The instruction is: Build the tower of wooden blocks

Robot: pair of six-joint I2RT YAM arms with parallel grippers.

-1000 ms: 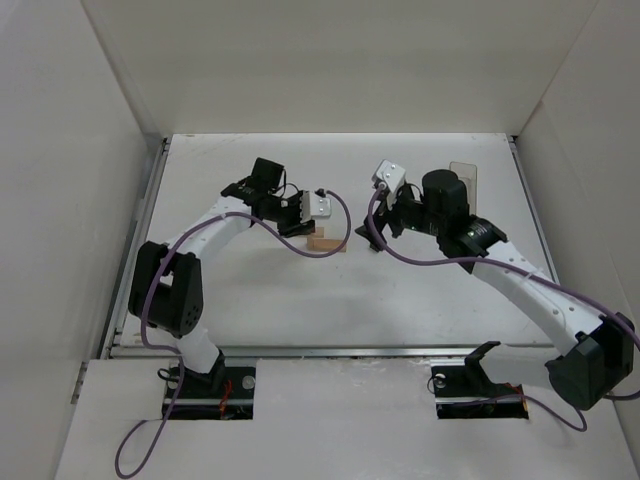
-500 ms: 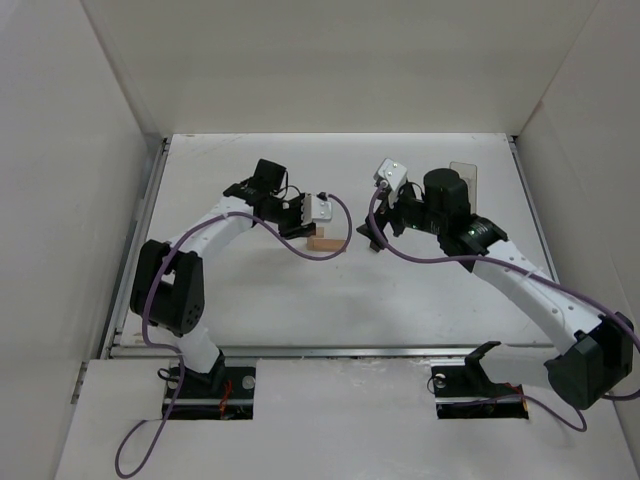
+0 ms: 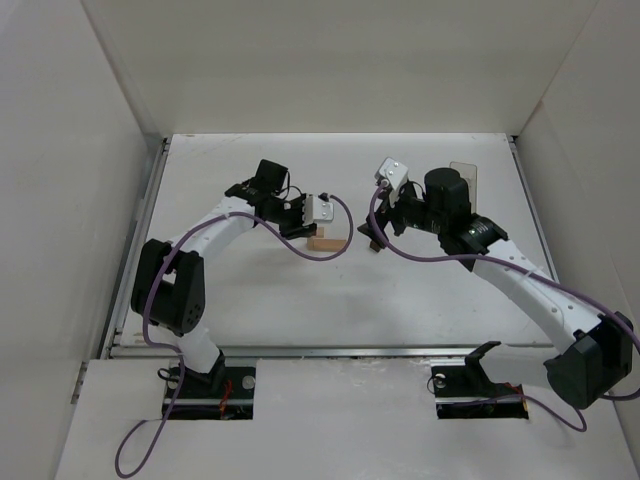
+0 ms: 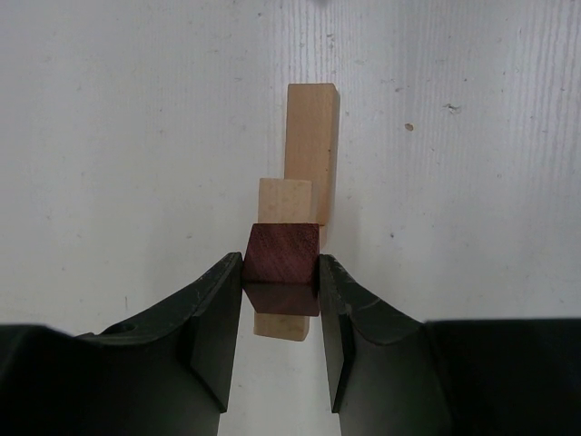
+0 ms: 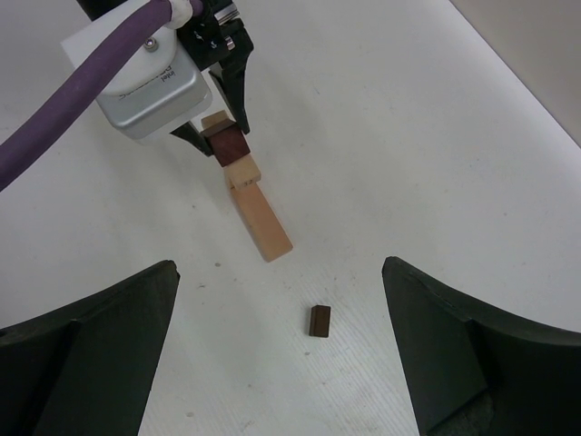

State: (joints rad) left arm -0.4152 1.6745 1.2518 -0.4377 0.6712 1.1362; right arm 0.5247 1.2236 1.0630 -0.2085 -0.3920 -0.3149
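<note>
Left wrist view: your left claw [image 4: 280, 307] pinches the dark block [image 4: 283, 257] above the tan bars [image 4: 310, 136]. Likely light, stiff and slick, so grip flat side faces. Right claw [image 5: 280, 291] gapes empty; dark piece [image 5: 319, 322] lies at 5 o'clock from the bars.

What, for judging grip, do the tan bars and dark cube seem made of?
The tan bars look like bare light wood, matte, with faint grain. The dark cube, clamped in the left gripper, is likely reddish-brown wood, matte, with fine grain lines; stained or naturally dark, I cannot tell.
</note>
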